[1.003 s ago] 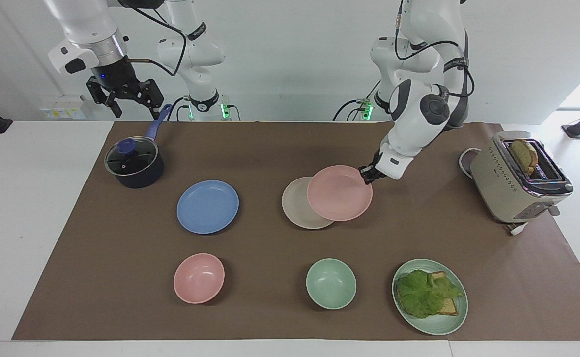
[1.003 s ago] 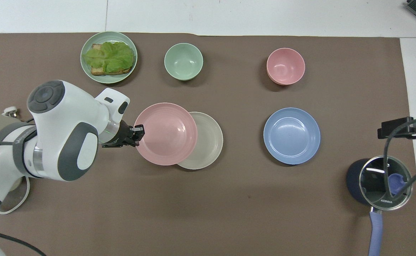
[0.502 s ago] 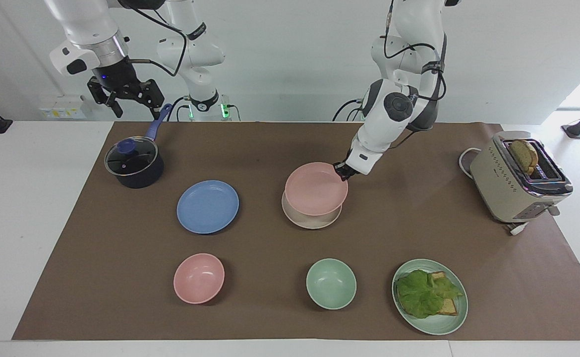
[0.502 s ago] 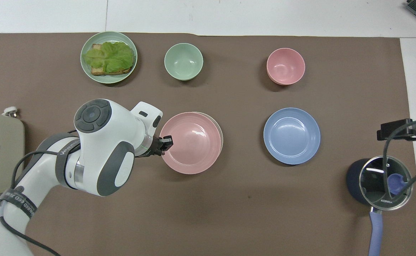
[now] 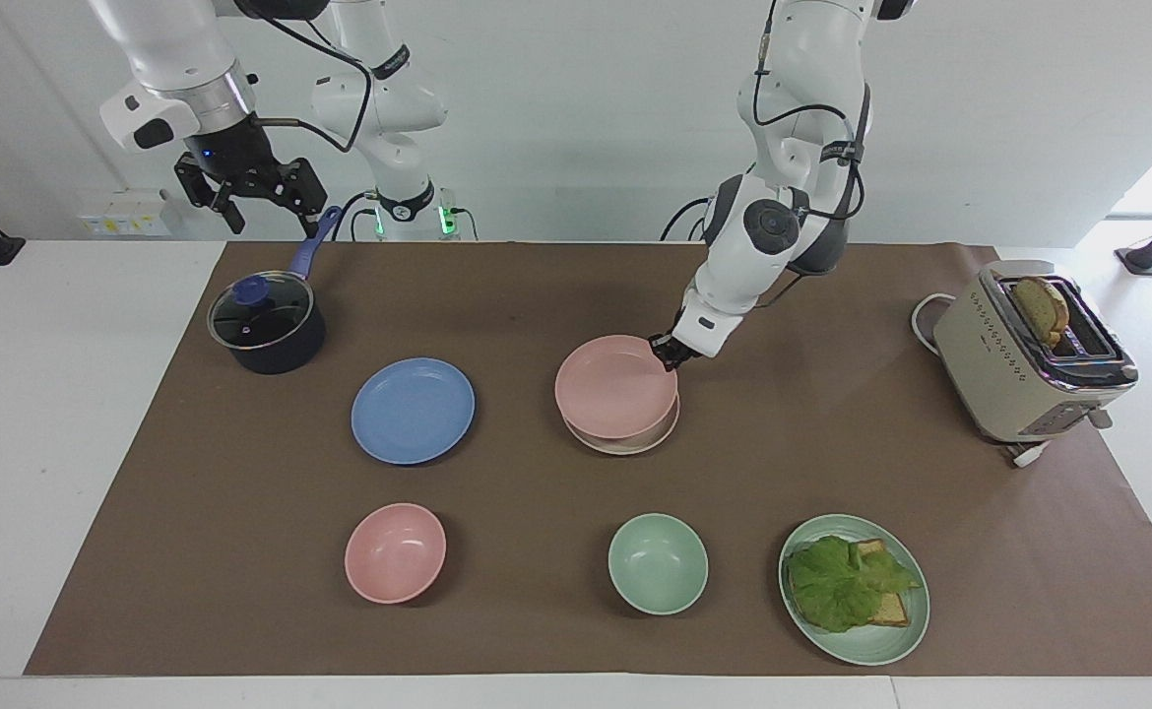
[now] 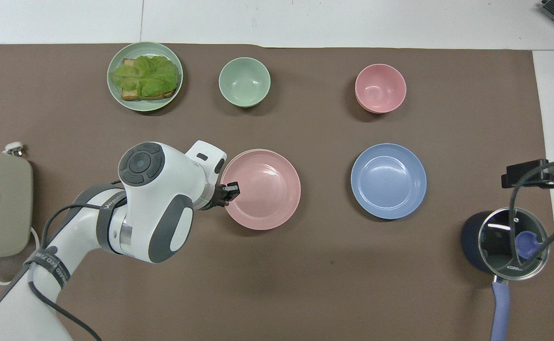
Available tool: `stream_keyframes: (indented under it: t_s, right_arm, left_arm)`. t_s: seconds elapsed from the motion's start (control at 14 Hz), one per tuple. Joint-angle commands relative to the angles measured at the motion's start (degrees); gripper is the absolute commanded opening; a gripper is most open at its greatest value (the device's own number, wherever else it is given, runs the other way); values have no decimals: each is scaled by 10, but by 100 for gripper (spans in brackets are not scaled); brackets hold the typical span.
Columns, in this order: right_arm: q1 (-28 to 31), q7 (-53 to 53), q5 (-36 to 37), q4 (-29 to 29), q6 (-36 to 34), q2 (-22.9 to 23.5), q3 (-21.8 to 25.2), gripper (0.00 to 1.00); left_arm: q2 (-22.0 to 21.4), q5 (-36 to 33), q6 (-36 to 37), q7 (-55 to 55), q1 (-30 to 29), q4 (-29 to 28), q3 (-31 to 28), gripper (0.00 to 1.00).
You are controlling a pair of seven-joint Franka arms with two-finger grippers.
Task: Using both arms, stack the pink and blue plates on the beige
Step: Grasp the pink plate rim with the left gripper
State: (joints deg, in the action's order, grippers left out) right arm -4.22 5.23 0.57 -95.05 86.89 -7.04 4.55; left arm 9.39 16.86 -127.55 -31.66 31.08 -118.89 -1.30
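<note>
My left gripper (image 5: 668,350) is shut on the rim of the pale pink plate (image 5: 613,382), on the side toward the left arm's end. The pink plate sits squarely over the beige plate (image 5: 627,444). Only a thin beige rim shows under it, and I cannot tell whether the two touch. In the overhead view the pink plate (image 6: 263,190) covers nearly all of the beige one, with the left gripper (image 6: 232,190) at its edge. The blue plate (image 5: 413,410) (image 6: 388,181) lies flat beside them toward the right arm's end. My right gripper (image 5: 266,207) waits open and empty, high up near the pot, on the side away from its handle.
A dark pot with a glass lid (image 5: 266,320) stands at the right arm's end. Farther from the robots are a pink bowl (image 5: 395,551), a green bowl (image 5: 657,563) and a green plate (image 5: 871,645) with toast and lettuce. A beige toaster (image 5: 1014,369) stands at the left arm's end.
The left gripper carried the pink plate toward the right arm's end, from half overlapping the beige plate to squarely over it, and lowered it. The right arm stayed put.
</note>
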Motion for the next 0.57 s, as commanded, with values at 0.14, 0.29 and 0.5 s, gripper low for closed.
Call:
stream_keyframes:
  t_s: [0.14, 0.29, 0.5]
  right_arm:
    - [5, 4, -6, -23, 12, -17, 1, 100]
    - [4, 5, -6, -25, 17, -17, 1, 100]
    - [4, 4, -6, -25, 18, -16, 1, 100]
  left_arm:
    - [-2, 11, -15, 5, 10, -5, -10, 100]
    - [-1, 11, -15, 5, 9, -4, -11, 100]
    - [3, 10, -13, 7, 6, 5, -11, 100]
